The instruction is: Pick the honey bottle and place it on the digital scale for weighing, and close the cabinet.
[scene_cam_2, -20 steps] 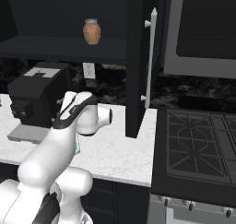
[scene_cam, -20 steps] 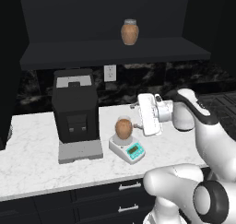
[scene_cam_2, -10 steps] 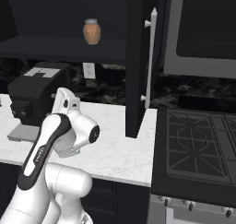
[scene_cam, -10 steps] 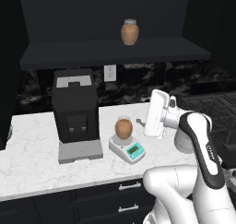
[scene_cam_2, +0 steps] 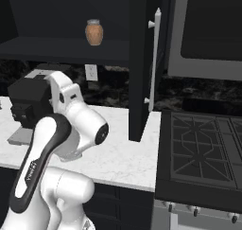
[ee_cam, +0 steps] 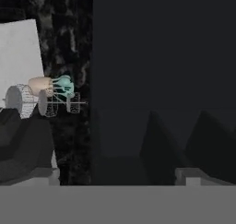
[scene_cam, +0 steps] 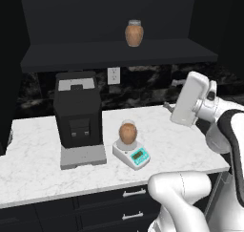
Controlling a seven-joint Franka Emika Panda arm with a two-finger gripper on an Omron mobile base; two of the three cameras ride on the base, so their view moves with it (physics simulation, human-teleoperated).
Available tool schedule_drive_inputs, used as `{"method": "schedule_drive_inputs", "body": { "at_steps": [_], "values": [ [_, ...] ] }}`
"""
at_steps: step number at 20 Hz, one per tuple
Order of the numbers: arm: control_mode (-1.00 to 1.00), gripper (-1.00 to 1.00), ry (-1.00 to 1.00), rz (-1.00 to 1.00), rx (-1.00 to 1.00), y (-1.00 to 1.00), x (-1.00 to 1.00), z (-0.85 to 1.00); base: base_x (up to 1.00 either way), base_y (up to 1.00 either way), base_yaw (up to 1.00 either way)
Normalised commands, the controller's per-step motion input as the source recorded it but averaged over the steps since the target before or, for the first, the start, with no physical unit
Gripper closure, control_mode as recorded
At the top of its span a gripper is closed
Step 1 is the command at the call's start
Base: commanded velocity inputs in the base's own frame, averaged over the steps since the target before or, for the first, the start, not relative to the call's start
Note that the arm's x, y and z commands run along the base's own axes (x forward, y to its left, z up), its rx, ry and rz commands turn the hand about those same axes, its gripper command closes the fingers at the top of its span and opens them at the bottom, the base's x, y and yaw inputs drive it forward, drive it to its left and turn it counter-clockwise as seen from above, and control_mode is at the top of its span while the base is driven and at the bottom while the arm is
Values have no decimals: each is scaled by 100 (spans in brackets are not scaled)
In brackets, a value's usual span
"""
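The honey bottle (scene_cam: 127, 132) sits on the scale (scene_cam: 132, 154), so weighing's done. The gripper (ee_cam: 182, 140), fingers spread and empty, has swung right, away from the scale toward the open cabinet (scene_cam_2: 140, 63) door, which is next.

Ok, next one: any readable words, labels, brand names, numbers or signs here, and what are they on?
None can be read.
Scale: the teal display has dark marks, too small and blurred to read.
Honey bottle on the scale: no label visible.
Second jar on the shelf: no label visible.
Coffee machine: no brand or markings visible.
Cabinet door, standing open: plain black.
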Motion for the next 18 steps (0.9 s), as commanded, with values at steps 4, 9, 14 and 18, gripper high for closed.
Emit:
{"method": "schedule_drive_inputs", "body": {
  "at_steps": [4,9,14,18],
  "values": [
    [-100,-100,-31,-42,-25,5,-100,-3,0,0,0],
    [-100,-100,-24,-63,-13,10,-94,-9,0,0,0],
    [-100,-100,-37,-69,0,61,-82,-44,0,0,0],
    [-100,-100,-28,-41,10,-22,-100,-48,0,0,0]
  ]
}}
